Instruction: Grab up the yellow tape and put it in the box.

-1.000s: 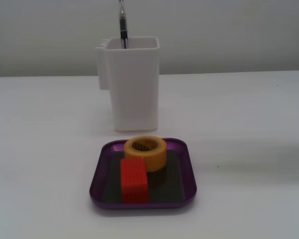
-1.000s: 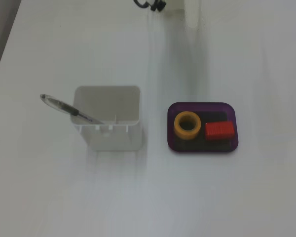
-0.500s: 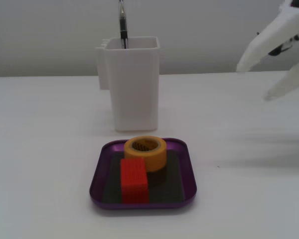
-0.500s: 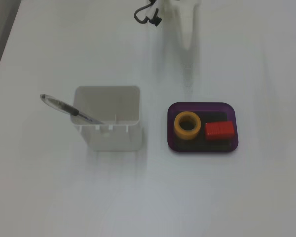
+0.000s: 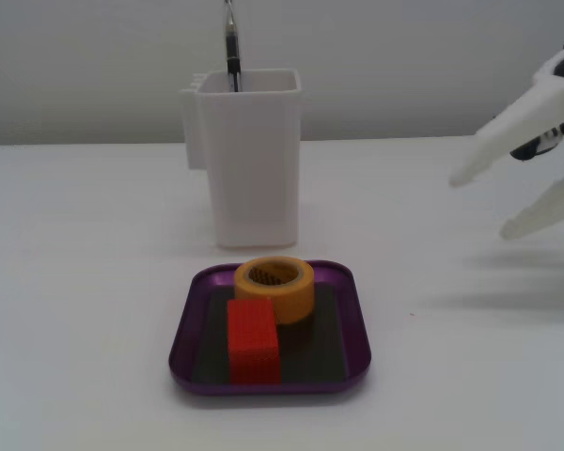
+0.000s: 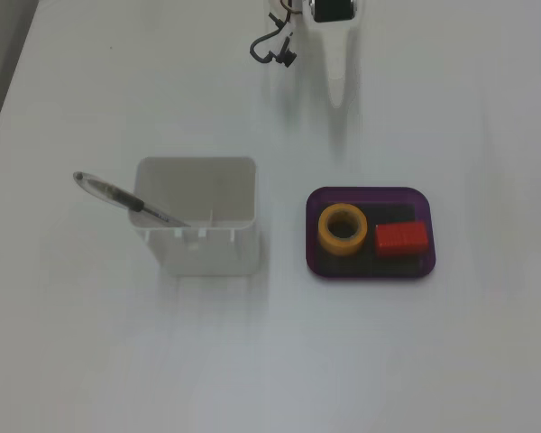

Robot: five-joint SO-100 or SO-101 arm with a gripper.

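**Resting in the tray: yellow tape and red block, gripper apart**

Spanning both fixed views, the white bench (image 5: 85, 282) carries everything. Largest on it is the tall white container (image 5: 249, 164), standing upright toward the far edge in the low fixed view and left of centre in the high one, with a pen (image 6: 131, 200) leaning out of it.

Next comes the gripper (image 5: 503, 202), entering from the right edge of the low fixed view with its two white fingers partly open and nothing between them; it hangs above the bench, well apart from the tray. From above, only its white tip shows at the top edge.

Nearer the front edge lies the box (image 5: 186, 319), a shallow purple tray just in front of the container. Inside it sits the yellow tape (image 5: 274, 287), flat with its hollow centre up, at the tray's far side. A red block (image 5: 254, 340) stands touching the tape, on the near side
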